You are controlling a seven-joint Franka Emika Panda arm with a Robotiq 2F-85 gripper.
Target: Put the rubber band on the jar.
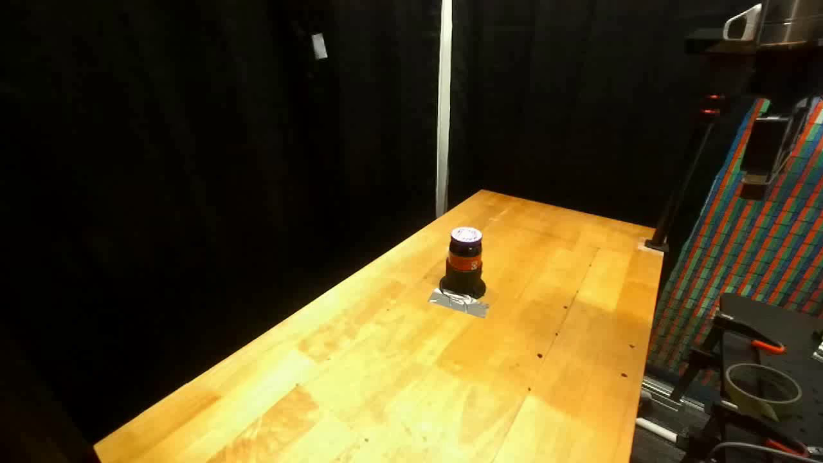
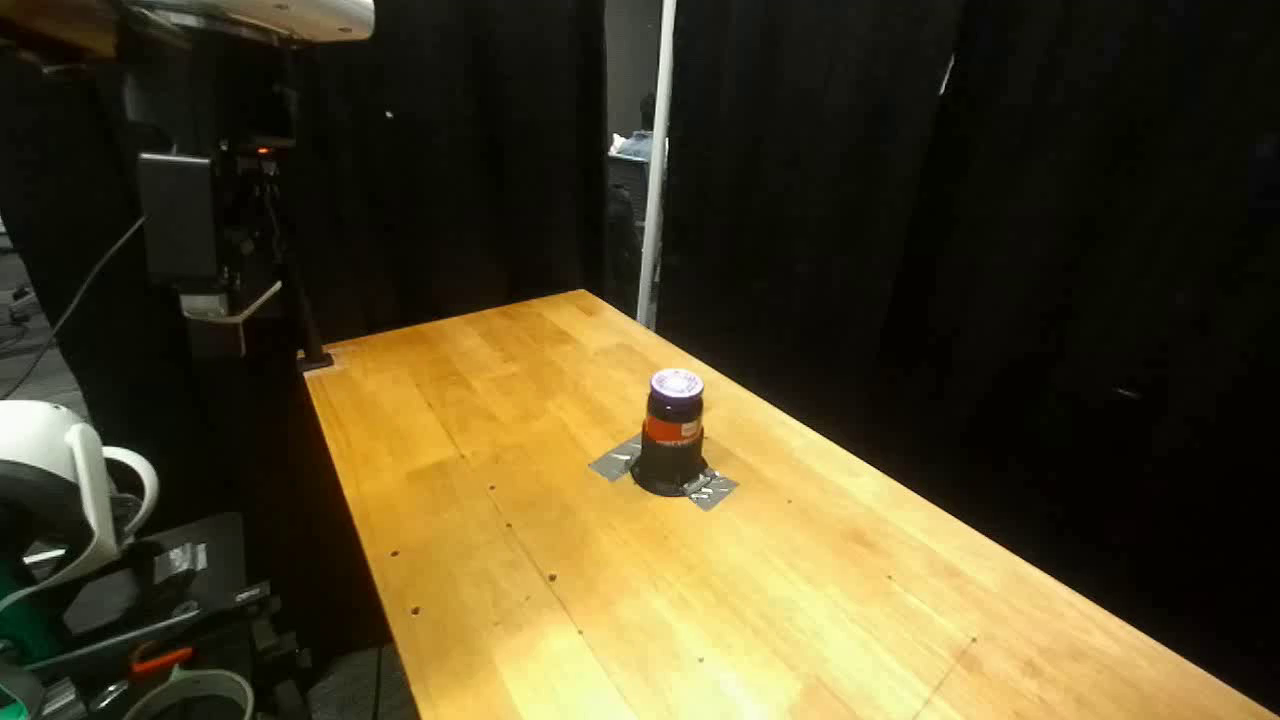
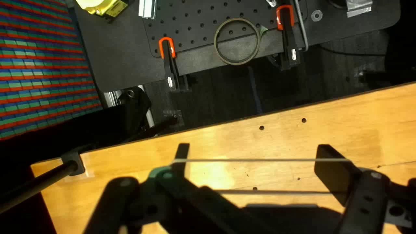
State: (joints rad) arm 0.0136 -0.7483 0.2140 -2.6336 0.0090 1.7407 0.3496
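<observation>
The jar (image 1: 465,262) stands upright on the wooden table; it also shows in an exterior view (image 2: 674,428). It has a dark body, an orange-red label and a white and purple lid, and sits in a black base. It is out of view in the wrist view. My gripper (image 3: 253,155) is open, with its fingers wide apart. The rubber band (image 3: 253,160) is stretched around both fingers as two thin, nearly parallel strands. In both exterior views my gripper (image 1: 762,167) (image 2: 215,295) hangs high beside the far end of the table, well apart from the jar.
Grey tape (image 1: 460,302) holds the base to the table (image 1: 386,360). A black post (image 2: 303,300) rises at a table corner. Beside the table is a black bench (image 3: 123,55) with orange-tipped clamps (image 3: 167,48) and a tape roll (image 3: 219,40). Black curtains surround the table.
</observation>
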